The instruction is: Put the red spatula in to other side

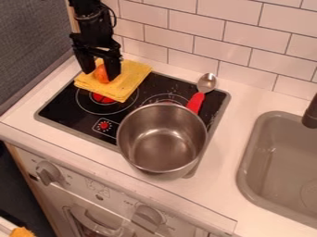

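At the upper left, the gripper point(99, 72) hangs over a folded yellow cloth point(133, 76) with its two fingers apart. Between and behind them an orange, rounded object point(101, 74) rests on the cloth; contact with the fingers cannot be made out. The red-handled utensil point(195, 102), which looks like a spoon with a metal head point(206, 83), lies at the stove's back right corner, well to the right of the gripper. Its head points toward the wall, and the lower end of its handle is hidden behind the pot's rim.
A steel pot point(162, 141) stands over the front right of the black stove top point(59, 104). The grey sink point(250, 159) with a dark faucet point(311, 113) is at the right. White tiles point(198, 25) line the back, and knobs point(47, 173) sit on the front below the counter.
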